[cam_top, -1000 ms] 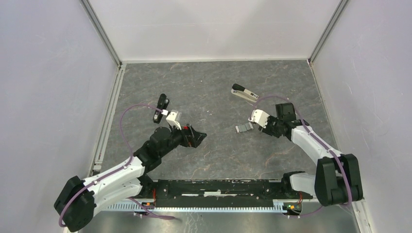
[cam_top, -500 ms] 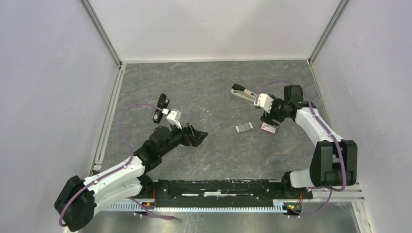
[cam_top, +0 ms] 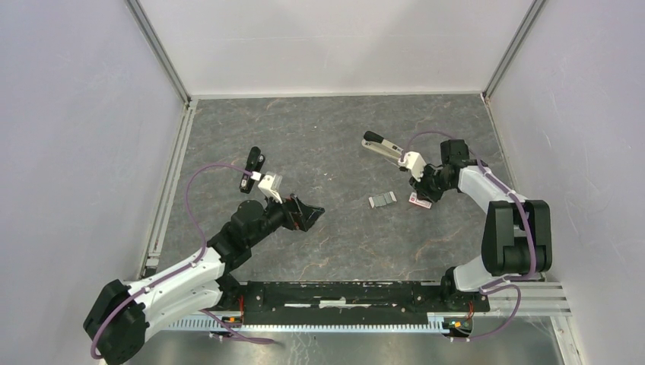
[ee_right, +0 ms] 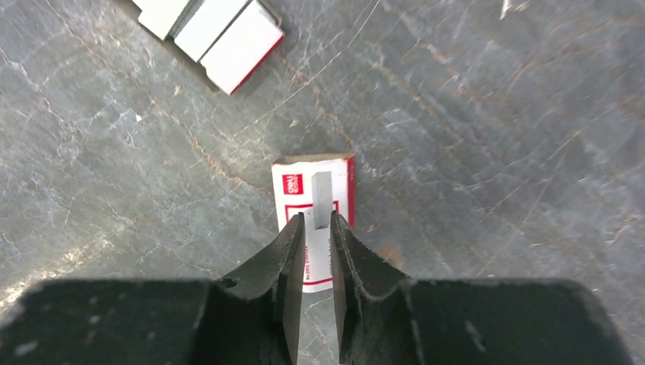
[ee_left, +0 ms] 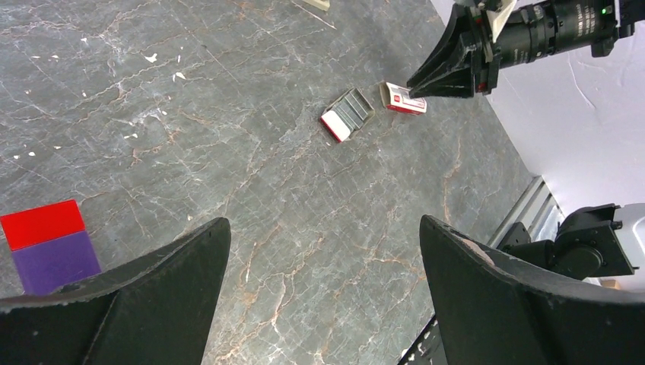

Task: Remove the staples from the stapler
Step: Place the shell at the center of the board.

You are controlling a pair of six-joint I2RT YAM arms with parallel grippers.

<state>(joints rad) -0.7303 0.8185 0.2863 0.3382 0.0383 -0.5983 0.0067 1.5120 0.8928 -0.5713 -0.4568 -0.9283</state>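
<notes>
Right gripper [ee_right: 317, 224]: jaws nearly together at the end of a thin grey staple strip [ee_right: 322, 199] over the small white-and-red box [ee_right: 293, 205], frame centre. Can't tell if it's pinching. Black desk stapler with silver base [cam_top: 382, 147] lies upper centre-right of the top view. Left gripper [ee_left: 323, 228] is spread wide. I'd lay the strip flat, then lift straight up.

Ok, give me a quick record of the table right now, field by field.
stapler: black desk stapler with silver magazine, far side, no gripper on it
right gripper: pinching thin grey staple strip over red-and-white box
beside box: open tray of grey staples
left gripper: open, hovering, empty
far left: black bar with pale marks
</notes>
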